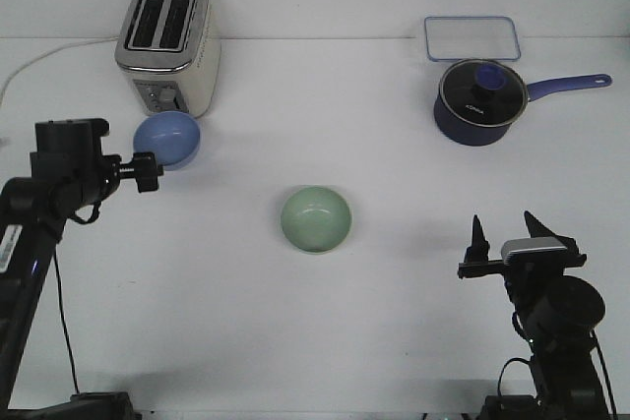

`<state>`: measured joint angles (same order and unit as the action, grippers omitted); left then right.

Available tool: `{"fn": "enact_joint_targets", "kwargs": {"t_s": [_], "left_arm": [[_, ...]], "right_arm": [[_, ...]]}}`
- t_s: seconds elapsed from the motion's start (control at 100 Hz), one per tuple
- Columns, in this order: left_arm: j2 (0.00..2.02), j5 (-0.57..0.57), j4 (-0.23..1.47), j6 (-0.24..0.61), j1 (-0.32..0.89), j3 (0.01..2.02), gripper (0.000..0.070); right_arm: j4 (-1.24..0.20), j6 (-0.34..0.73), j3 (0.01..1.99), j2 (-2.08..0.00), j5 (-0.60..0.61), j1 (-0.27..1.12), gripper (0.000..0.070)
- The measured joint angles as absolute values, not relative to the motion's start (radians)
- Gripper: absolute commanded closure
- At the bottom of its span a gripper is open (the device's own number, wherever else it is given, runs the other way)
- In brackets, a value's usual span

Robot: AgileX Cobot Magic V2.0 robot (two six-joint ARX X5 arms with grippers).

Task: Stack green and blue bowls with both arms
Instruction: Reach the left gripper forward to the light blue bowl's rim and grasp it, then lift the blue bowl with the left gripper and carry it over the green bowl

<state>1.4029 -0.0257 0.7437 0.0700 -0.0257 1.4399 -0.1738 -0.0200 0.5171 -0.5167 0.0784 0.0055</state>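
Note:
The pale green bowl (316,219) sits upright on the white table (394,145), near the middle. The light blue bowl (167,139) is at the left, just in front of the toaster, upright on the table. My left gripper (148,171) is open and empty near its lower left rim, and its fingertips are in plain view. My right gripper (507,233) is at the lower right with its two pointed fingers spread apart. It is empty and well to the right of the green bowl.
A cream and chrome toaster (167,44) stands at the back left, its cord running off left. A dark blue glass-lidded saucepan (478,100), handle pointing right, sits at the back right. A clear container with a blue rim (472,38) lies behind it.

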Motion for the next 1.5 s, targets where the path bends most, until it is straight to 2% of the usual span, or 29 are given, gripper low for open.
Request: {"fn": "enact_joint_targets", "kwargs": {"t_s": [0.25,0.48,0.73,0.93,1.41,1.5], "left_arm": [[1.713,-0.026,0.790,0.057,-0.068,1.723,0.0194],[1.906,-0.026,0.796,0.037,-0.085,1.867,0.0193],[1.998,-0.031,0.765,0.024,-0.117,1.879,0.0193],[2.062,-0.089,0.762,0.024,-0.153,1.880,0.0197],[2.147,-0.101,0.730,0.024,-0.155,1.880,0.0198],[2.164,-0.101,0.739,0.024,-0.155,1.880,0.0215]], "right_arm": [[-0.174,-0.020,0.517,-0.517,0.078,0.006,0.0153],[-0.174,-0.020,0.517,-0.517,0.078,0.006,0.0153],[-0.174,-0.020,0.517,-0.517,0.078,0.006,0.0153],[-0.174,-0.020,0.517,-0.517,0.078,0.006,0.0153],[-0.174,-0.020,0.517,-0.517,0.078,0.006,0.0153],[-0.174,-0.020,0.517,-0.517,0.078,0.006,0.0153]]}}
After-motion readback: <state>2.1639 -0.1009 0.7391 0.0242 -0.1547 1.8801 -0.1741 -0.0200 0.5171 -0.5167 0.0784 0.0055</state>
